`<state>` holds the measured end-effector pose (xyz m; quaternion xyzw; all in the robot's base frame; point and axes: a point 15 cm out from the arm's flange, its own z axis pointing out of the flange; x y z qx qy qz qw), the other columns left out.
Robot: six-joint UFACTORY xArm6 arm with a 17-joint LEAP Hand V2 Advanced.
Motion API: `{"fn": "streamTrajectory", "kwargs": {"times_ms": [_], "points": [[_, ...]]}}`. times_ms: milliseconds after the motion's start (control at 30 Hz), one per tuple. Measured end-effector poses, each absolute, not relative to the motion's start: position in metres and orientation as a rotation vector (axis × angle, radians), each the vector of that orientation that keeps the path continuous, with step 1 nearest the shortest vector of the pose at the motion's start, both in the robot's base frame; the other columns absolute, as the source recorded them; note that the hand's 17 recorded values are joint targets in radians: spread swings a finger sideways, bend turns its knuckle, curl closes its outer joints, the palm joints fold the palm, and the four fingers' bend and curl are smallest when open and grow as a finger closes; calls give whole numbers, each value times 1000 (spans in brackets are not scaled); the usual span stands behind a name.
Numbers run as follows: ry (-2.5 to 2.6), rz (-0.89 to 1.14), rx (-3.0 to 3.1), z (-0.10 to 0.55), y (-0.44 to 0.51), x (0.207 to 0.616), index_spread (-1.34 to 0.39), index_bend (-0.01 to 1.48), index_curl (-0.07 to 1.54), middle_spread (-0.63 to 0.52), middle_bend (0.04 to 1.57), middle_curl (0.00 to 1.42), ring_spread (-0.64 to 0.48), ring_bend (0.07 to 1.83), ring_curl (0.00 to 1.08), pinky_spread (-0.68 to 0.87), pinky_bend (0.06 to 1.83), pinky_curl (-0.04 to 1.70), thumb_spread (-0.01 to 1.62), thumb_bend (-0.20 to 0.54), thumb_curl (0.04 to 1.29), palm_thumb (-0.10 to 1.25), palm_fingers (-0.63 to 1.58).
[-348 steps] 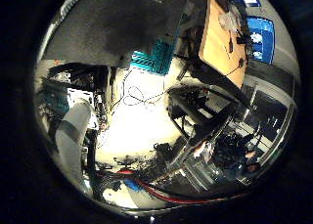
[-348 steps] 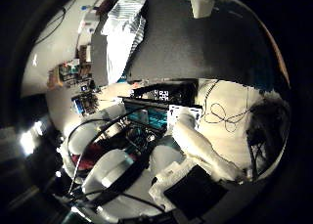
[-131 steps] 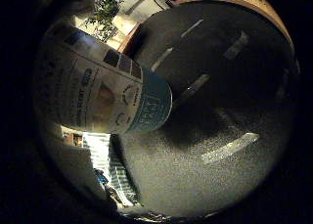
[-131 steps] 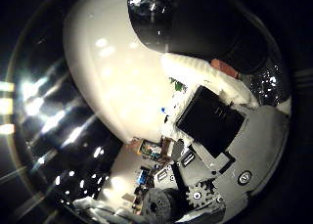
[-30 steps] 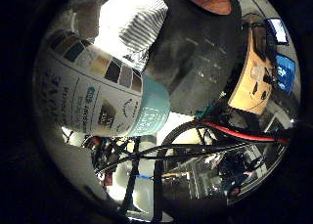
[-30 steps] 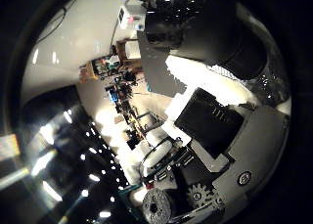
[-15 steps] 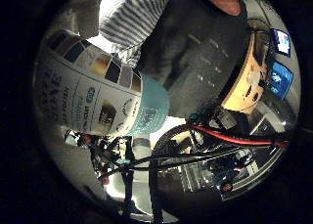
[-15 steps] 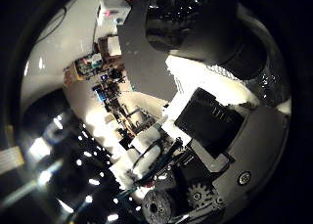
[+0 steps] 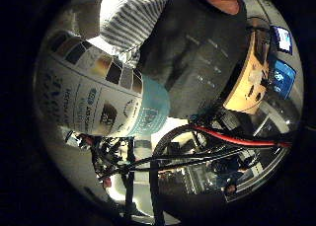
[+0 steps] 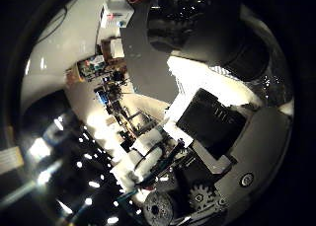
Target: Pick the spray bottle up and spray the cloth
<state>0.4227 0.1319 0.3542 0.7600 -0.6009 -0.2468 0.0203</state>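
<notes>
White spray bottle point(image 9: 98, 97), printed label with dark squares and a teal band, close against the palm, raised above the dark surface point(image 9: 207, 63). Striped cloth point(image 9: 131, 18) lies on that surface. Hand point(image 10: 217, 152): fingers curled round the bottle.

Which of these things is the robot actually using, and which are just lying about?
In use:
- spray bottle, close against the palm
- striped cloth on the dark table
- robot hand

Lying about:
- wooden desk
- blue screens
- cluttered shelves
</notes>
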Motion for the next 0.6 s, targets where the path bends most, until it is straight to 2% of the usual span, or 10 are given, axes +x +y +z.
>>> {"fn": "streamTrajectory", "kwargs": {"times_ms": [600], "points": [[-1873, -766, 2361, 325, 140, 443, -202, 1179, 661, -105, 1341, 586, -166, 1452, 566, -264, 1055, 1112, 1076, -13, 670, 983, 1216]]}}
